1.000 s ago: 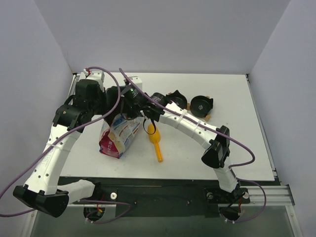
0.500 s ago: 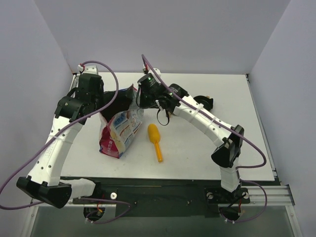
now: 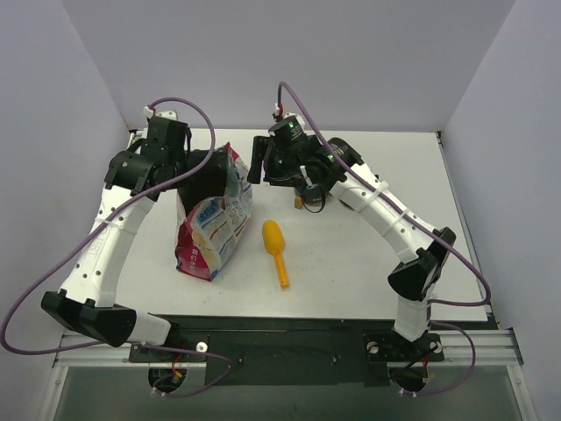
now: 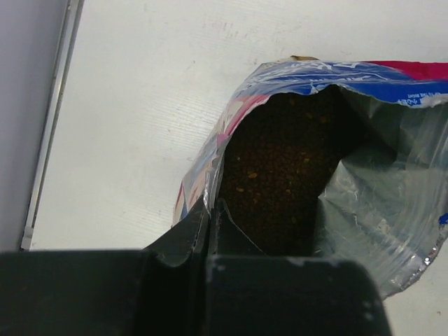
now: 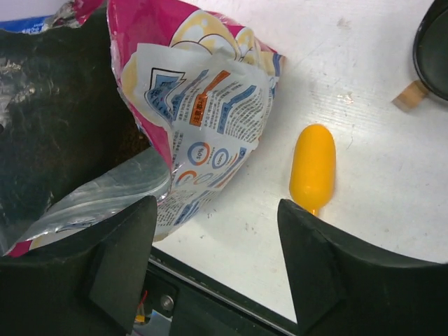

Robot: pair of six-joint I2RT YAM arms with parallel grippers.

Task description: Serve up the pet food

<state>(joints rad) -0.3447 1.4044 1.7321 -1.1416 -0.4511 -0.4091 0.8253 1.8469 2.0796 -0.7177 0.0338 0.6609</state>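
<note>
Changed since a second ago: let go of the pet food bag (image 3: pixel 210 232) with the right gripper (image 5: pixel 217 213) and backed it off up and to the right; fingers apart, nothing between. Pulled the bag mouth open and higher with the left gripper (image 4: pixel 210 213); fingers together, clamped on the bag rim. Left the scoop (image 3: pixel 275 250) lying where it was, just right of the bag.

Pose: left arm reaching up and over the bag from the left. Right arm arched high across the middle, wrist looking down on bag, scoop and a bowl (image 5: pixel 434 49). Kibble (image 4: pixel 280 168) inside the open bag, left of centre.
</note>
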